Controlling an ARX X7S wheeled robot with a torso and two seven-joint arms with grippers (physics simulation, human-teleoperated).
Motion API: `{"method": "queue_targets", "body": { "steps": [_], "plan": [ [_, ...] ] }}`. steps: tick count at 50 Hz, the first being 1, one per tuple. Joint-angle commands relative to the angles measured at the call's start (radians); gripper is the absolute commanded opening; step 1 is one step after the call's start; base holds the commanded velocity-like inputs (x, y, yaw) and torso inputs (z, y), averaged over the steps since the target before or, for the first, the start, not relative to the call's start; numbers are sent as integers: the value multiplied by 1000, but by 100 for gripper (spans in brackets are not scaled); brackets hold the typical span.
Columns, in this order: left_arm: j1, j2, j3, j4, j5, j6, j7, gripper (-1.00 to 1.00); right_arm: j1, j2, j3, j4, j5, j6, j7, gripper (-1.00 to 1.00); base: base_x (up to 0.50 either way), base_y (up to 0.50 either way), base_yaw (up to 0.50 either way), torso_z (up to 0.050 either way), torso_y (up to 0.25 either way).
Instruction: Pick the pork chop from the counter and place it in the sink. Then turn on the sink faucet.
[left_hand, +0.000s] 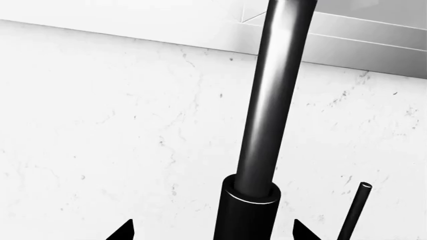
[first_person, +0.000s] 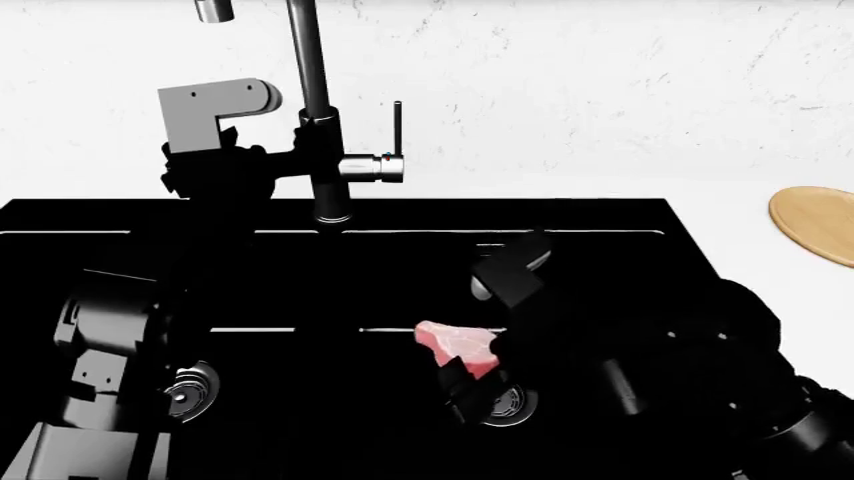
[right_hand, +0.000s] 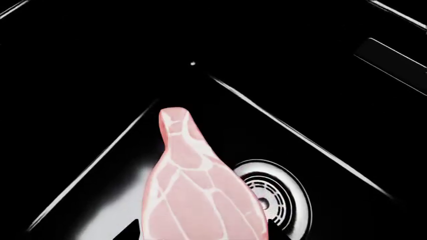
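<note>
The right gripper (first_person: 470, 385) grips the pork chop (first_person: 457, 345) at lower centre, over the sink (first_person: 601, 235) drain (first_person: 514, 403). The left gripper (left_hand: 212, 231), spread open, straddles the sink faucet (left_hand: 270, 110) base.

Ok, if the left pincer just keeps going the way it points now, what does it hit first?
Probably the sink faucet: its thick base sits between the open left pincer tips. The thin lever stands off to one side, though depth is hard to judge.

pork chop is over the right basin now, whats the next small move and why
Probably open the right end effector and let go. The pork chop hangs inside the sink, beside the right drain, so a release should land it in the basin. The left end effector already straddles the sink faucet base, with the lever beside it.
</note>
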Motion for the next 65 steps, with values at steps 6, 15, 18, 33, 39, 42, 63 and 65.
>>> {"method": "queue_targets", "body": {
  "steps": [6, 15, 18, 33, 39, 42, 63, 65],
  "plan": [
    [6, -2, 2, 2, -5, 6, -2, 100, -23, -8, -74, 47, -82, -29, -64, -100, 0, 0, 0, 0, 0],
    [7, -6, 4, 9, -8, 2, -5, 100, -24, -11, -84, 62, -91, -40, -66, -100, 0, 0, 0, 0, 0],
    [7, -6, 5, 5, -7, 5, -4, 100, -25, -11, -85, 64, -89, -39, -66, -100, 0, 0, 0, 0, 0],
    [4, -8, 8, -3, -9, 10, -4, 100, -23, -9, -97, 73, -83, -38, -74, 100, 0, 0, 0, 0, 0],
    [4, -10, 7, 2, -13, 7, -7, 100, -16, -3, -76, 61, -52, -27, -56, 100, 0, 0, 0, 0, 0],
    [7, -10, 6, 7, -17, 5, -10, 100, -4, 4, -56, 40, -25, -18, -40, 100, 0, 0, 0, 0, 0],
    [39, -32, -29, 184, -123, -137, -80, 100, 166, 121, 106, -75, 0, -75, 30, 100, 0, 0, 0, 0, 0],
    [50, -39, -33, 232, -153, -176, -92, 100, 179, 141, 51, -98, -85, -70, 43, 100, 0, 0, 0, 0, 0]
  ]
}}
